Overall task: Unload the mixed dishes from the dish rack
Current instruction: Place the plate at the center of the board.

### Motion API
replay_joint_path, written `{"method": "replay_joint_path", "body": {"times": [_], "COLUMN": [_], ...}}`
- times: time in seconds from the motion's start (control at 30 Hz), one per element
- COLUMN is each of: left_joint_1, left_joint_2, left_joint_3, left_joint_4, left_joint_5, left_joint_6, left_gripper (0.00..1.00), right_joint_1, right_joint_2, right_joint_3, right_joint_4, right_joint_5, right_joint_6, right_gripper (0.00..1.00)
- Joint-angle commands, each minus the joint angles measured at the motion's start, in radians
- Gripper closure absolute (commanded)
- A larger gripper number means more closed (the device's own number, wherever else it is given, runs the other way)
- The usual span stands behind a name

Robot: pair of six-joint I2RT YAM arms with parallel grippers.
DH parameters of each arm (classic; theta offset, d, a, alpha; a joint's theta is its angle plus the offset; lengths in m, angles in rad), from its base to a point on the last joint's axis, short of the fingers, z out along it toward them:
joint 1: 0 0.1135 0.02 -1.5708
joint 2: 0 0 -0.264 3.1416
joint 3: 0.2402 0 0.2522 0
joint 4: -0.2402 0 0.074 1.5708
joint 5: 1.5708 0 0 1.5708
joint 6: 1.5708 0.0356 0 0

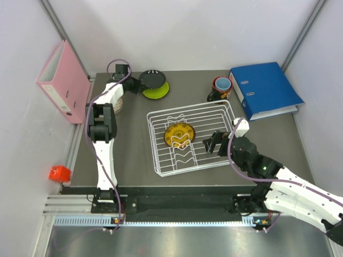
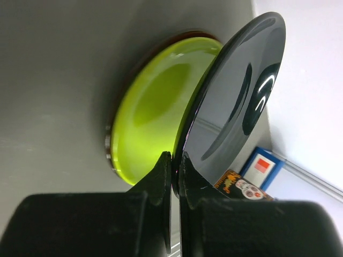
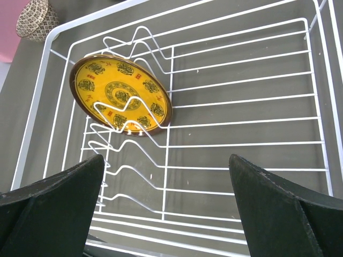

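From above, your left end effector (image 1: 133, 83) holds a dark dish (image 1: 152, 79) over the lime-green bowl (image 1: 158, 92) on the grey counter (image 1: 134, 155) between white walls, likely to stack them. Its wrist view shows the jaws pinched on the rim. In the right wrist view, your right end effector (image 3: 166, 160), spread wide and empty, hangs over the dish rack (image 3: 321, 80), where the yellow-and-black ornate plate (image 3: 120, 93) leans in the dividers.

A yellow ornate plate (image 1: 178, 134) leans in the white wire dish rack (image 1: 214, 120); mug (image 1: 221, 87) and lime-green bowl (image 1: 161, 92) sit beyond it
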Motion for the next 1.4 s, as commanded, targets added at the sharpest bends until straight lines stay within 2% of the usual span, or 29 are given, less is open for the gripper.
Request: {"method": "replay_joint_path", "body": {"times": [0.0,0.43,0.57,0.6,0.83,0.9,0.93,1.0,1.37], "left_joint_1": [0.006,0.003,0.003,0.004,0.006,0.007,0.006,0.003,-0.013], "left_joint_2": [0.019,0.041,0.028,0.021,-0.048,-0.083,-0.097,-0.143,-0.326], "left_joint_3": [-0.017,-0.052,-0.053,-0.053,-0.084,-0.081,-0.073,-0.064,-0.009], "left_joint_4": [0.029,0.073,0.078,0.075,0.063,0.061,0.06,0.063,0.037], "left_joint_5": [0.016,0.077,0.092,0.094,0.091,0.085,0.078,0.054,0.043], "left_joint_6": [0.006,0.015,0.024,0.027,0.044,0.05,0.053,0.07,0.113], "left_gripper": [1.0,0.98,0.78,0.69,0.43,0.4,0.18,0.01,0.01], "right_joint_1": [-0.005,-0.003,-0.006,-0.003,-0.005,-0.005,-0.006,-0.005,-0.005], "right_joint_2": [-0.001,0.027,0.036,0.039,0.05,0.05,0.048,0.045,0.007], "right_joint_3": [0.031,0.028,0.021,0.021,0.016,0.016,0.016,0.015,0.011], "right_joint_4": [0.037,0.053,0.065,0.068,0.091,0.09,0.09,0.094,0.085], "right_joint_5": [0.0,-0.001,-0.006,-0.011,-0.02,-0.023,-0.023,-0.027,-0.037], "right_joint_6": [-0.002,-0.002,0.004,0.004,0.009,0.012,0.013,0.02,0.033], "right_gripper": [0.0,0.0,0.0,0.0,0.0,0.0,0.0,0.0,0.0]}}
